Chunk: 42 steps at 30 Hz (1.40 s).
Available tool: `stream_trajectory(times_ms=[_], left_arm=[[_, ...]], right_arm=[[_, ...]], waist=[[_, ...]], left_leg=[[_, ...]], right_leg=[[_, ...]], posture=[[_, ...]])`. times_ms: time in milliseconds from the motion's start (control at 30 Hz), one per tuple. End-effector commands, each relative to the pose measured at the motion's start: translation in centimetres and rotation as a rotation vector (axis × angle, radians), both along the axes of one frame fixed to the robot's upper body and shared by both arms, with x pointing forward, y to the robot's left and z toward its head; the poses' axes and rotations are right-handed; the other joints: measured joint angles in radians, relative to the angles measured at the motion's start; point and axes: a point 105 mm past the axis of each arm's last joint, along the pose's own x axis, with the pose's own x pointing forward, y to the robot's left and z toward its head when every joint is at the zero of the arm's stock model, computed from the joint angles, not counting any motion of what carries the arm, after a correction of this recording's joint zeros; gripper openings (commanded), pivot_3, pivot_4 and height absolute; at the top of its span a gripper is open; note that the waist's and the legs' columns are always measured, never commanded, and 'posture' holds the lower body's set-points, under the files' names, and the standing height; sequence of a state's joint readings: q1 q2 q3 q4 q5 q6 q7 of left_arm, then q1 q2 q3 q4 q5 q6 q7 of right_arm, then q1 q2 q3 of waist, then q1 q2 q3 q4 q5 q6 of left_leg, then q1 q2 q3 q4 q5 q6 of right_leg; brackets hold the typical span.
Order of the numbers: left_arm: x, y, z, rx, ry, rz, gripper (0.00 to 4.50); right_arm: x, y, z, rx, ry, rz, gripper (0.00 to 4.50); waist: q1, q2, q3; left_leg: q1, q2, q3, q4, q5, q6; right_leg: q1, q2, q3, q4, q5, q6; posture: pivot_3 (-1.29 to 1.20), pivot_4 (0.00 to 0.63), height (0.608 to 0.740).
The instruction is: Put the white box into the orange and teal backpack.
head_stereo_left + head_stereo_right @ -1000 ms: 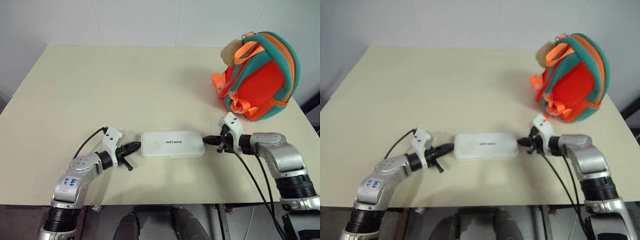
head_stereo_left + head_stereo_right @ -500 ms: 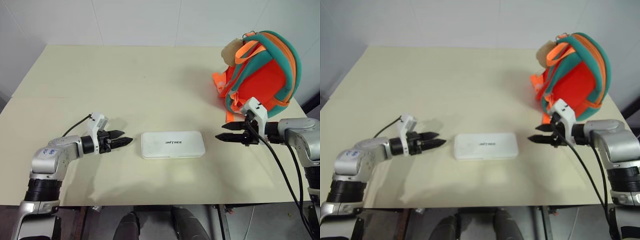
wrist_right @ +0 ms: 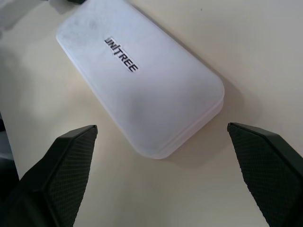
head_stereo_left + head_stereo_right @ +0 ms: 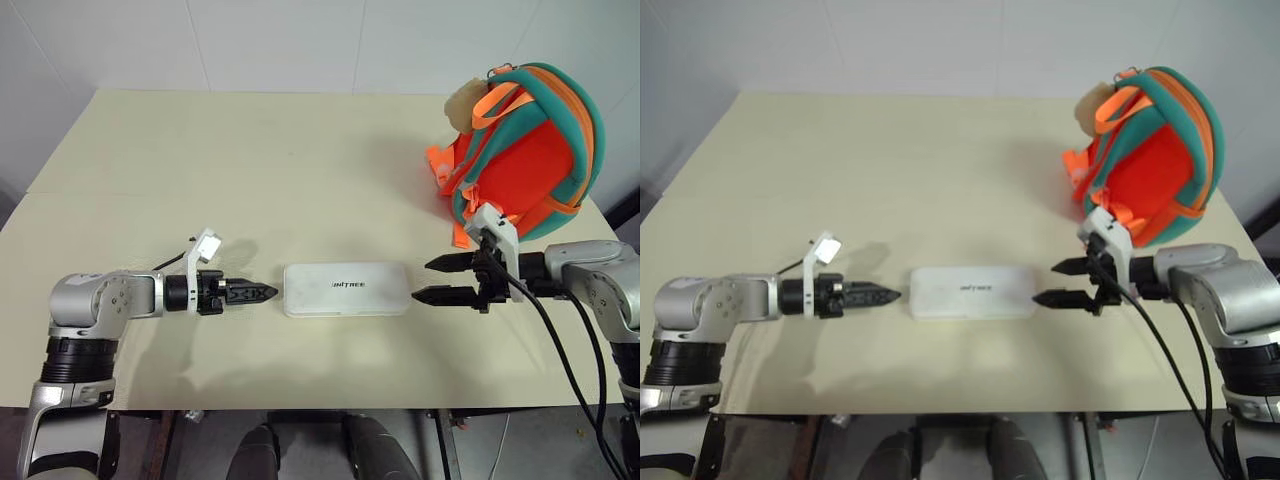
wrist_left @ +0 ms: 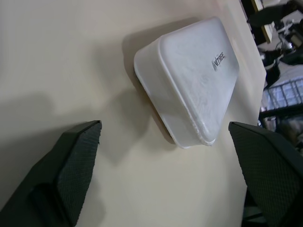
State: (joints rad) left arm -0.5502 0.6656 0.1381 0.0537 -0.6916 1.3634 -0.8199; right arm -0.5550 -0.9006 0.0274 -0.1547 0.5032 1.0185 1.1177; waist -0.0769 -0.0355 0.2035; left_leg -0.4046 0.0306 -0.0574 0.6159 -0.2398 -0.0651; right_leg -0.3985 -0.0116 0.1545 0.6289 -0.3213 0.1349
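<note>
White box: the white box (image 4: 346, 289) lies flat on the table (image 4: 250, 170), lettering up, between the two sets of jaws and touched by neither.
Left jaws: the left gripper (image 4: 256, 293) sits just beside the box's left end, spread wide with nothing in them; the left wrist view shows both pads apart with the box ahead.
Right jaws: the right gripper (image 4: 440, 279) hangs just off the box's right end, released, fingers well apart.
Backpack: the orange and teal backpack (image 4: 525, 150) stands upright behind the right jaws, a beige plush charm (image 4: 462, 101) at its top.
</note>
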Motion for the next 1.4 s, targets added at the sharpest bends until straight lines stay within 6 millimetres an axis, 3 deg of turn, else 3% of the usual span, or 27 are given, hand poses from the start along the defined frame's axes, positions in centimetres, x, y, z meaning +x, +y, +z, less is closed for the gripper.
stream_trajectory(times_ms=[33,267,433,900,1400], left_arm=[[-0.8,-1.1,0.4,-0.065,0.066,-0.04,4.5],[-0.9,-2.3,0.6,-0.116,0.144,-0.044,4.5],[-0.9,-2.6,-0.9,-0.102,0.222,-0.026,4.5],[-1.0,-3.5,-2.0,-0.154,0.337,-0.066,4.5],[-1.3,-4.3,0.0,-0.29,0.407,-0.178,4.5]], right_arm=[[0.4,-0.1,0.3,-0.033,-0.046,0.01,4.47],[0.4,0.6,-0.2,-0.038,-0.031,0.058,4.47],[0.3,1.4,-1.1,-0.039,-0.007,0.099,4.47],[0.7,2.6,-2.2,-0.024,-0.004,0.133,4.47],[0.7,2.6,-2.7,-0.02,-0.017,0.14,4.47]], waist=[[0.0,0.0,0.0],[0.0,0.0,0.0],[0.0,0.0,0.0],[0.011,0.0,0.0],[0.008,0.0,0.0]], left_leg=[[0.0,0.0,0.0,0.0,0.0,0.0],[0.0,0.0,-0.001,0.0,0.0,0.0],[0.0,0.0,-0.001,0.001,0.001,-0.001],[0.002,-0.001,-0.001,0.008,0.001,-0.002],[0.002,-0.001,-0.002,0.01,0.001,-0.002]], right_leg=[[0.0,0.0,0.0,0.0,0.0,0.0],[0.0,0.0,0.0,0.001,0.0,0.0],[0.0,0.0,0.0,0.001,0.0,0.0],[0.002,0.0,-0.001,0.007,0.0,0.0],[0.003,0.001,-0.001,0.009,0.0,0.0]], posture=[[0.0,0.15,0.74],[0.0,0.15,0.74],[0.0,0.15,0.74],[0.0,0.15,0.74],[0.0,0.15,0.74]])
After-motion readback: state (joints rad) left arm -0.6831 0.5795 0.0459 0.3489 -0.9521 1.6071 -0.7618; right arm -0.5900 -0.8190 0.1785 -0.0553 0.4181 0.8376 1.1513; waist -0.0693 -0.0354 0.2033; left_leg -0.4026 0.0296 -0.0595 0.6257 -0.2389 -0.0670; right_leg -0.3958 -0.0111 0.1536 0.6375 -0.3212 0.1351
